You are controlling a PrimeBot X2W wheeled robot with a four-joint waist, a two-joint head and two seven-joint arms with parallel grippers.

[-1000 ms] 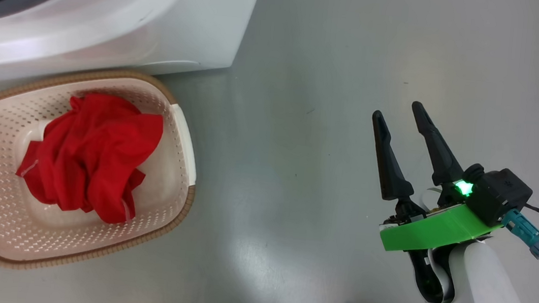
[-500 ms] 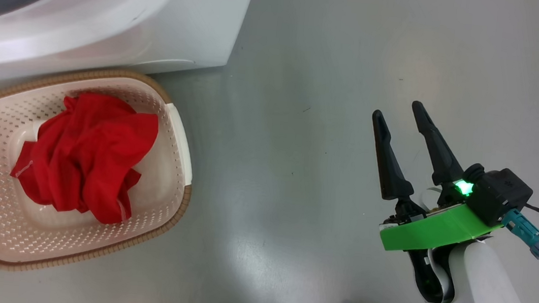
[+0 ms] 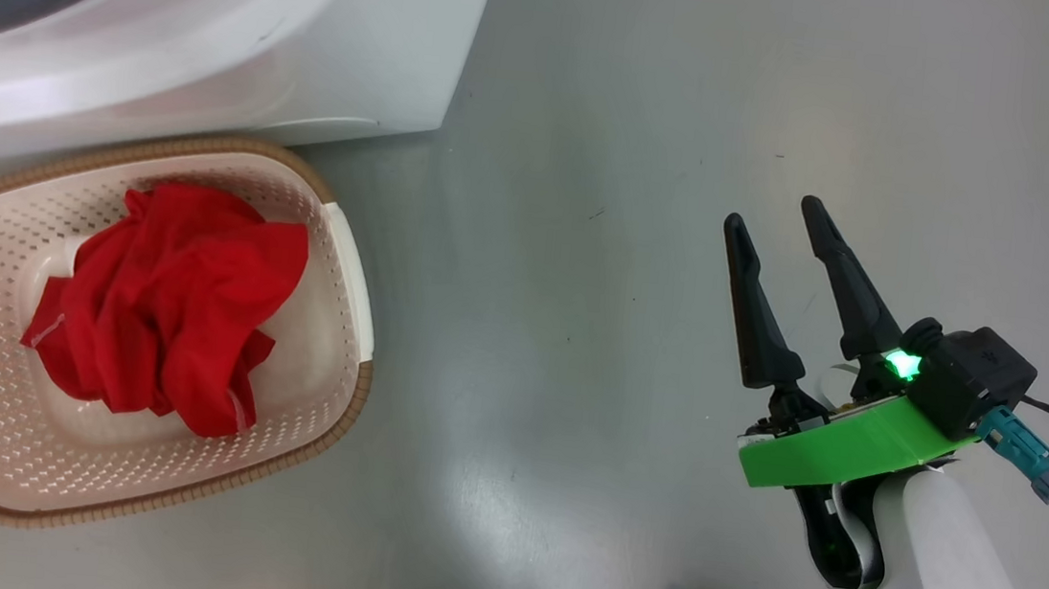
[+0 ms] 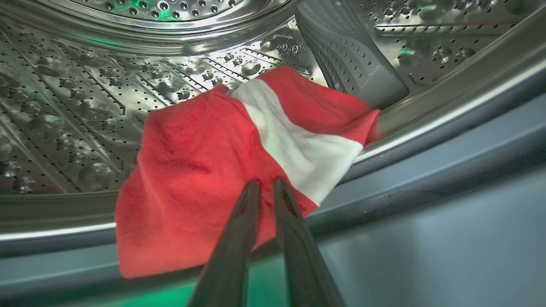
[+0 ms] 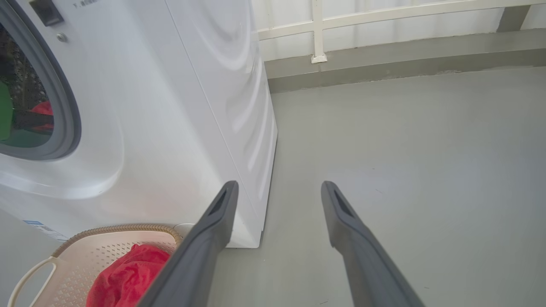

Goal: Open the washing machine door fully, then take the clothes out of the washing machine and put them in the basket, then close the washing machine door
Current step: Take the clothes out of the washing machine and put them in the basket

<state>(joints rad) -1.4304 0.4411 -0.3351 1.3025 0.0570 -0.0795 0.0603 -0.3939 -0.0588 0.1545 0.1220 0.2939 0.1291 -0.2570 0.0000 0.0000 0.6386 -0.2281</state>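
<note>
One garment (image 3: 163, 298) lies in the basket (image 3: 211, 147) already; a striped cloth (image 4: 204, 170) sags over the drum (image 4: 85, 106) lip, my left gripper (image 4: 266, 185) pinched on a fold. My right gripper (image 3: 773, 213) hangs spread over the floor (image 3: 596, 147). Thin bite: the cloth could slip free and drop short of the basket, or snag on the gasket (image 4: 448, 149) as I pull.

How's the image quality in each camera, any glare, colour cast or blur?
Head view: pale glare patches on the grey floor. Left wrist view: glints on the steel drum, green cast along the bottom, red and white garment crisp. Right wrist view: right gripper soft-edged, washing machine leaning from wide-angle distortion.
</note>
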